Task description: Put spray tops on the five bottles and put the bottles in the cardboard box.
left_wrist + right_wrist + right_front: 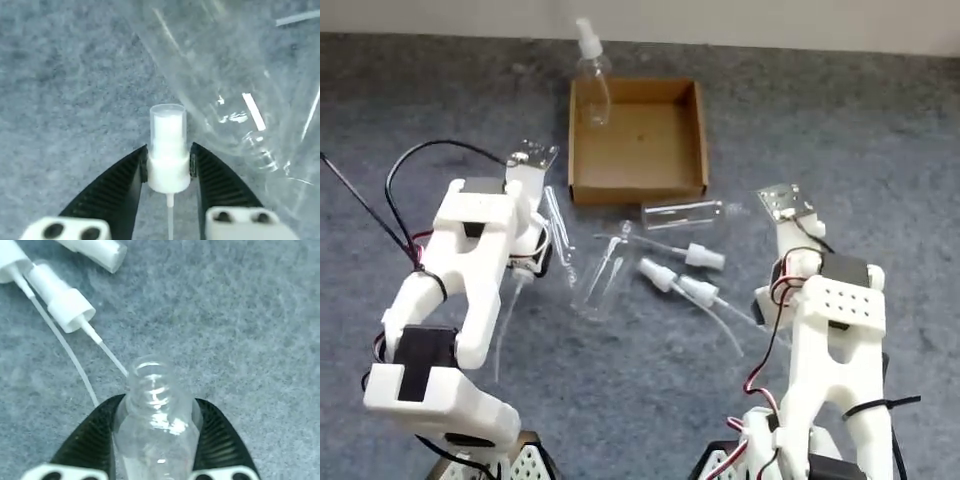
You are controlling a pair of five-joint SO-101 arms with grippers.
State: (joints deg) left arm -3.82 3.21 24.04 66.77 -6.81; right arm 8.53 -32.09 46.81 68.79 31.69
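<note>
showing the cardboard box [638, 190] on grey carpet [880, 120]. it holds one capped bottle [593, 85] in its far-left corner, sprayer reaching past the rim; whether this bottle stands or leans cannot be told. just in front of the box lies a bare bottle [680, 213] on its side. two further bare bottles [600, 280] lie beside the left arm, their clear walls hard to trace. three loose spray tops [705, 257] lie between the arms. the left gripper [168, 150] has its fingers clamped on a spray top [168, 125], dip tube cut off at the frame edge. the right gripper [159, 405] is clamped on an open-necked bottle [150, 380], body cut off, with one loose tube ending at its neck.
</note>
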